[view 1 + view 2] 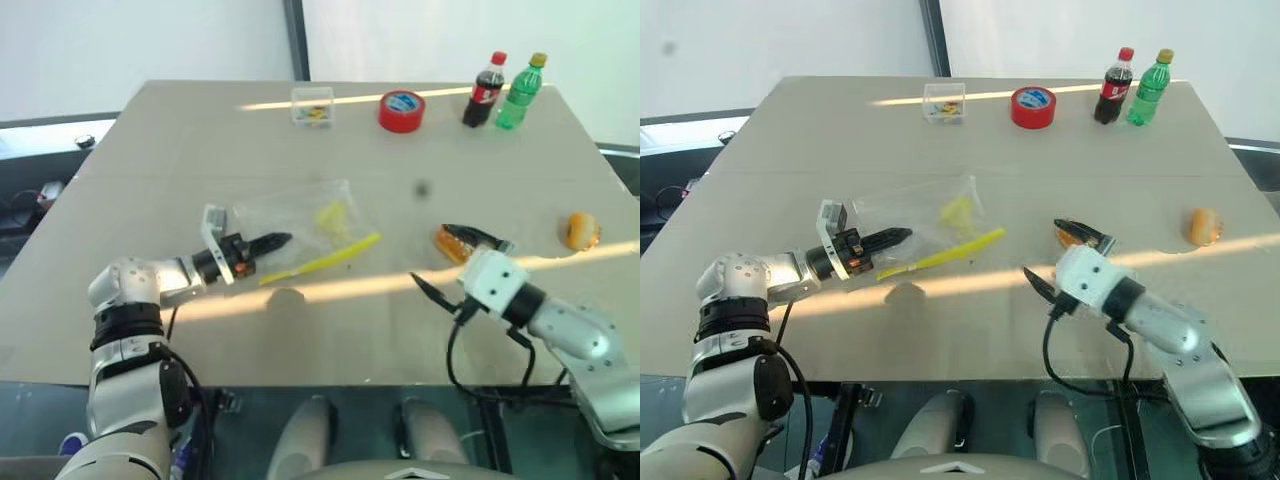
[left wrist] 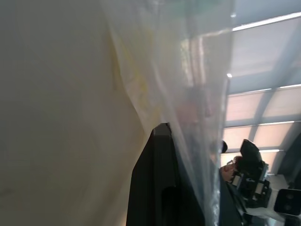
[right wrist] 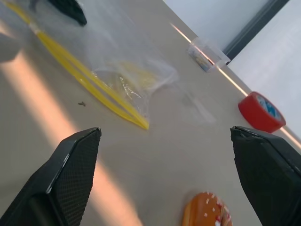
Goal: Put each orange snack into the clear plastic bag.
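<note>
My left end effector (image 1: 268, 243) is closed on the near-left edge of the crinkly clear plastic bag (image 1: 305, 215). My right end effector (image 3: 164, 179) is wide open, holding nothing; the nearer glossy orange snack (image 3: 207, 210) lies just beyond it on the table (image 1: 200, 130), the other one (image 1: 581, 230) far right.

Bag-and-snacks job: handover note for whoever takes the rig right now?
Left gripper: shut on the edge of the clear plastic bag, which lies on the table.
Right gripper: open, just short of the near orange snack, not closed on it.
Second orange snack: on the table by its right edge.
Done: bag pinched.
Left: both snacks into the bag.
</note>
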You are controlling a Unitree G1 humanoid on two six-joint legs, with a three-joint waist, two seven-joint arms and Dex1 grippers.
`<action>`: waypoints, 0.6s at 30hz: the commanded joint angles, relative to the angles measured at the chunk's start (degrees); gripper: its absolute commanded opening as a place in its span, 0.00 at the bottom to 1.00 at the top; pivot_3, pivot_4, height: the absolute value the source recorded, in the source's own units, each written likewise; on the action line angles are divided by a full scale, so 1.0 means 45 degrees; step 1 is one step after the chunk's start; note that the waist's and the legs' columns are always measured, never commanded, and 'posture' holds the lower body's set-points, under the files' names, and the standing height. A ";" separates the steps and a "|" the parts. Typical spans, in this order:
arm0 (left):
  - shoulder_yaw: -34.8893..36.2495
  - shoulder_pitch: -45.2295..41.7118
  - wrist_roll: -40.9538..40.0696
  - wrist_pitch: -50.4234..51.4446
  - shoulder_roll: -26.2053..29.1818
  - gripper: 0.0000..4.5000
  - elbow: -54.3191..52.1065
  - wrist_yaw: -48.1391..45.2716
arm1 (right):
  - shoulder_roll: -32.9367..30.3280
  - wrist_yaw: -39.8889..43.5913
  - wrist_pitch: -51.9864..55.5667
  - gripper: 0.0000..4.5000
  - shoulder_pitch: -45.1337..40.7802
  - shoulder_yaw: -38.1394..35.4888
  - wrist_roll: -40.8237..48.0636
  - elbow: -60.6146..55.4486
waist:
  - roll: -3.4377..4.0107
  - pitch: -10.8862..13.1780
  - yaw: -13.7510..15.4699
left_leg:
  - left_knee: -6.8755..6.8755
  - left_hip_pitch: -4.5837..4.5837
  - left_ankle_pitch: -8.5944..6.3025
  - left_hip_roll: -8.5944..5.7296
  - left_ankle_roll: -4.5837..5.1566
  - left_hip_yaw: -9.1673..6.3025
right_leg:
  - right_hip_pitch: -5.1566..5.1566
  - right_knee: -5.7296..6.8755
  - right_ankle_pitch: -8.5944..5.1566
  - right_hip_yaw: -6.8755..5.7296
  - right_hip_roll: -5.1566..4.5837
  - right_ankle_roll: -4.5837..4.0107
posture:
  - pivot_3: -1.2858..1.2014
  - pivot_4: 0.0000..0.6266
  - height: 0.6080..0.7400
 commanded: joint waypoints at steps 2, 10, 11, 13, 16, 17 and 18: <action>0.1142 -0.0669 -0.0899 0.1136 -0.0139 0.00 -0.0928 0.0985 | 0.0284 -0.0965 -0.1369 1.00 -0.1148 0.1388 -0.2771 0.1251 | 0.0000 0.0000 0.0004 | -0.0001 -0.0005 0.0003 -0.0006 -0.0005 0.0003 | -0.0008 0.0003 0.0000 0.0003 -0.0003 0.0000 | 0.52 0.24 1.00; 0.2090 -0.1124 -0.1442 0.2346 -0.0435 0.00 -0.1374 0.2080 | 0.1684 -0.2320 -0.2857 1.00 -0.3755 0.2974 -0.5743 0.4620 | -0.0030 0.0015 -0.0055 | -0.0004 -0.0005 0.0027 -0.0018 -0.0047 0.0009 | -0.0047 0.0057 0.0000 0.0020 -0.0001 -0.0003 | 0.52 0.24 1.00; 0.2245 -0.1191 -0.1510 0.2456 -0.0512 0.00 -0.1375 0.2204 | 0.1960 -0.2675 -0.2981 1.00 -0.4153 0.3101 -0.6121 0.5161 | -0.0035 0.0019 -0.0058 | -0.0005 -0.0005 0.0030 -0.0019 -0.0052 0.0012 | -0.0053 0.0069 0.0000 0.0025 -0.0001 -0.0004 | 0.52 0.24 1.00; 0.2523 -0.1298 -0.1581 0.2610 -0.0665 0.00 -0.1368 0.2461 | 0.2452 -0.3273 -0.3166 1.00 -0.4758 0.3272 -0.6735 0.6025 | -0.0044 0.0025 -0.0064 | -0.0003 -0.0012 0.0037 -0.0019 -0.0062 0.0030 | -0.0087 0.0117 0.0000 0.0050 -0.0003 -0.0006 | 0.52 0.24 1.00; 0.2650 -0.1280 -0.1726 0.2694 -0.0827 0.00 -0.1517 0.2735 | 0.3024 -0.4176 -0.3336 1.00 -0.5433 0.3583 -0.7703 0.7152 | -0.0052 0.0024 -0.0090 | -0.0005 -0.0017 0.0042 -0.0019 -0.0071 0.0033 | -0.0107 0.0133 0.0000 0.0055 -0.0001 -0.0008 | 0.52 0.24 1.00; 0.2708 -0.1291 -0.1780 0.2696 -0.0877 0.00 -0.1531 0.2830 | 0.3192 -0.4529 -0.3358 1.00 -0.5630 0.3628 -0.7987 0.7501 | -0.0056 0.0026 -0.0104 | -0.0006 -0.0018 0.0042 -0.0019 -0.0072 0.0033 | -0.0109 0.0136 0.0000 0.0057 0.0000 -0.0009 | 0.52 0.24 1.00; 0.2751 -0.1292 -0.1852 0.2696 -0.0916 0.00 -0.1565 0.2922 | 0.3304 -0.4736 -0.3451 1.00 -0.5807 0.3705 -0.8194 0.7832 | -0.0057 0.0027 -0.0117 | -0.0006 -0.0019 0.0042 -0.0019 -0.0072 0.0033 | -0.0110 0.0136 0.0000 0.0058 -0.0001 -0.0009 | 0.52 0.24 1.00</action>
